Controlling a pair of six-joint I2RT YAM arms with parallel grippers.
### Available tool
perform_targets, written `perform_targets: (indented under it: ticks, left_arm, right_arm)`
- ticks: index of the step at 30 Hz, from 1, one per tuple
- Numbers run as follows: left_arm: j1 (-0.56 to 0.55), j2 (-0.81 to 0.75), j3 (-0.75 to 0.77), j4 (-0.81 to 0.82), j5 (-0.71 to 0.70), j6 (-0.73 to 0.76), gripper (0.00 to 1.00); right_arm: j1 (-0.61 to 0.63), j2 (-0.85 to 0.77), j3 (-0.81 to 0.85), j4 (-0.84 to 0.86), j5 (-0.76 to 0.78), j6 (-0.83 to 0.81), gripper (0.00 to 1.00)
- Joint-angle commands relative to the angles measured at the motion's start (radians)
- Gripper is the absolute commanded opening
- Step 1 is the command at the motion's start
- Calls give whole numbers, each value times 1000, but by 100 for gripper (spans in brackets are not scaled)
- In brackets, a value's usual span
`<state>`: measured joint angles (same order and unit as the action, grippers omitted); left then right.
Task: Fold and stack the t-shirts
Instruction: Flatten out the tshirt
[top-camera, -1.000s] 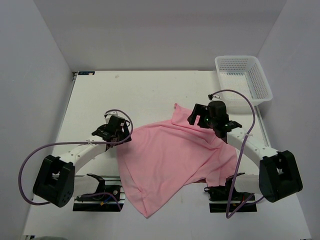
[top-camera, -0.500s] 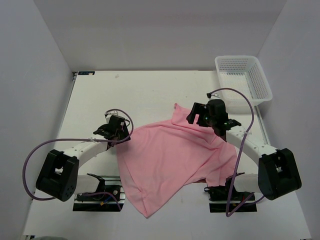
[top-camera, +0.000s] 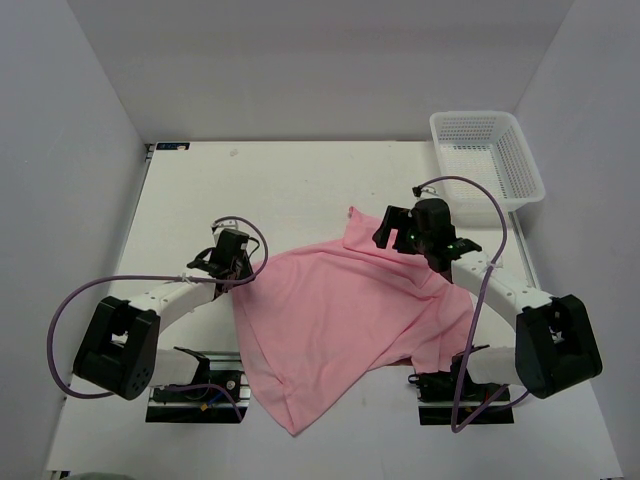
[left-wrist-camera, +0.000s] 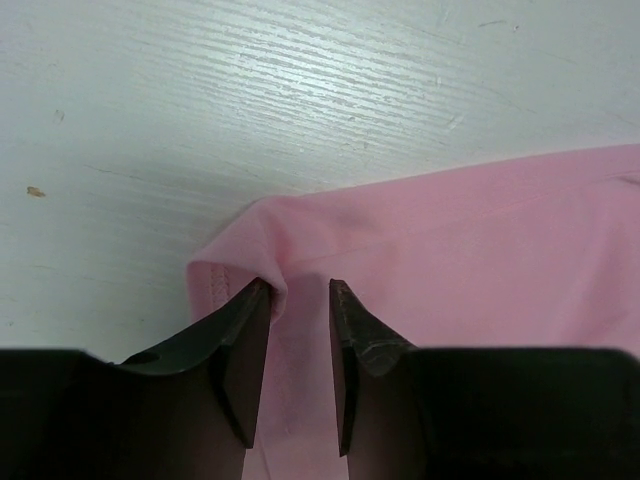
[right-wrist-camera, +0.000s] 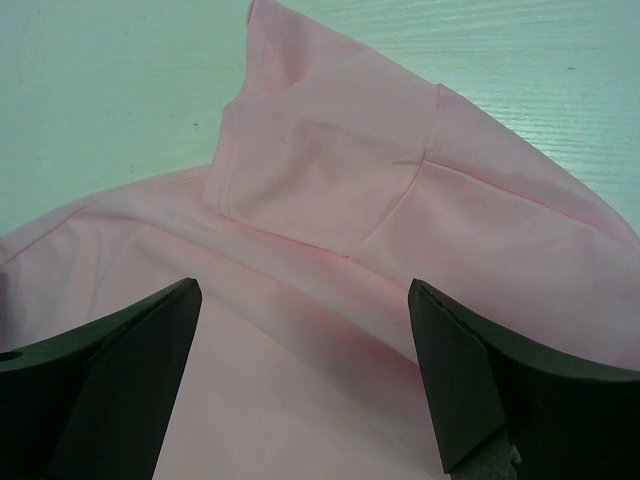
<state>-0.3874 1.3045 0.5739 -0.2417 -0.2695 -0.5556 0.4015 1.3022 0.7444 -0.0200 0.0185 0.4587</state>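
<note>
Left wrist view: the left hand (left-wrist-camera: 300, 292), jaws a slim gap apart, straddles a puckered edge of the pink t-shirt (left-wrist-camera: 460, 240) on the worktop (left-wrist-camera: 250, 90). The right hand (right-wrist-camera: 300, 300) hovers wide open and empty, with cloth beneath it.

The t-shirt (top-camera: 340, 320) is thin, matt pink cloth; the table (top-camera: 300, 180) shows white-painted wood grain; the basket (top-camera: 487, 160) is white plastic mesh.

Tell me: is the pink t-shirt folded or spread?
Spread out: the t-shirt lies open and rumpled on the table, no neat fold.
</note>
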Motion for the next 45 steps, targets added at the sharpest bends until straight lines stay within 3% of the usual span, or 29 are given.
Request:
perform_targets:
  ticks: [1, 5, 11, 15, 17, 19, 23, 27, 39, 45]
  left_arm:
    - [4, -40, 1, -15, -8, 10, 41]
    - [4, -50, -25, -1, -17, 10, 50]
    - [4, 16, -14, -39, -27, -24, 50]
    - [4, 32, 6, -39, -27, -24, 32]
    - [4, 32, 6, -39, -27, -24, 10]
    - [4, 10, 15, -48, -27, -24, 0]
    - [4, -60, 26, -71, -39, -12, 0]
    - [4, -151, 35, -99, -27, 11, 0]
    - [4, -238, 95, -159, 41, 52, 0]
    - [4, -229, 104, -159, 79, 52, 0]
  right_arm:
    - [2, 6, 44, 23, -6, -26, 90]
    - [2, 11, 49, 25, -8, -34, 90]
    - [3, 20, 56, 25, -8, -34, 90]
    - [2, 22, 62, 25, -46, -46, 90]
    - [5, 28, 65, 22, -46, -57, 90]
    - [10, 37, 73, 28, -52, -63, 90]
    - [26, 112, 146, 22, -61, -127, 90]
    - [65, 289, 288, -43, -39, -185, 87]
    - [99, 758, 807, -202, 204, -288, 82]
    - [100, 838, 865, -216, 221, -290, 65]
